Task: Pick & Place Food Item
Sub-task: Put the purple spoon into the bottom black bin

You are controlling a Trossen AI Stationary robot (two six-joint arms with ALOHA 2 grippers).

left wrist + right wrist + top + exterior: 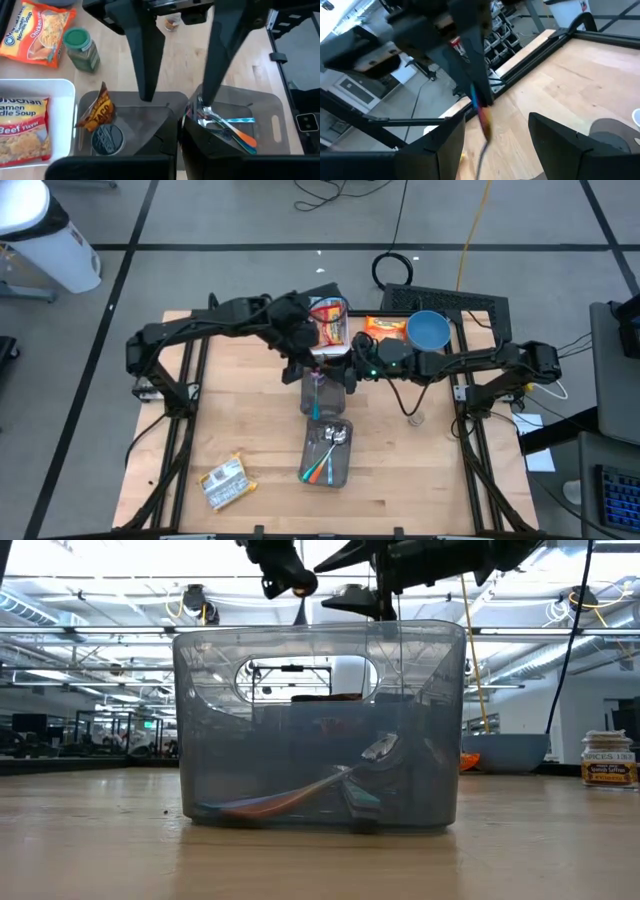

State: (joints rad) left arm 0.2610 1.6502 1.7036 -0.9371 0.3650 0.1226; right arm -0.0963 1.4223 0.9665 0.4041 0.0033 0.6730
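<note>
Two dark arms are meeting over the middle of the bench (250, 430) in your overhead view. Your left gripper (312, 370) is reaching in from the left of the frame. It is pinched shut on a thin utensil (484, 122) with a blue and orange handle, which is hanging straight down from its tip. Your right gripper (350, 372) is coming in from the right and hovering just beside it. Its fingers (445, 145) are standing wide apart on either side of the dangling utensil, not touching it.

Both grippers are hanging over a smoky clear bin (130, 102). Inside it an orange chip packet (97, 112) is leaning above a dark round lid (107, 139). Touching it, lower in the overhead frame, a second clear bin (345, 470) is holding several spoons (338, 436) with coloured handles.

Other food is sitting around them. A white tray (70, 90) at the left edge of the left wrist view is holding a beef ramen packet (22, 127). A chicken ramen packet (37, 30) is lying at the upper left of that view, with a green-lidded spice jar (82, 47) just beside it. A blue bowl (428, 330) is sitting at the upper right of the overhead frame, and a yellow snack packet (225, 480) is lying at the lower left, well apart from the rest.
</note>
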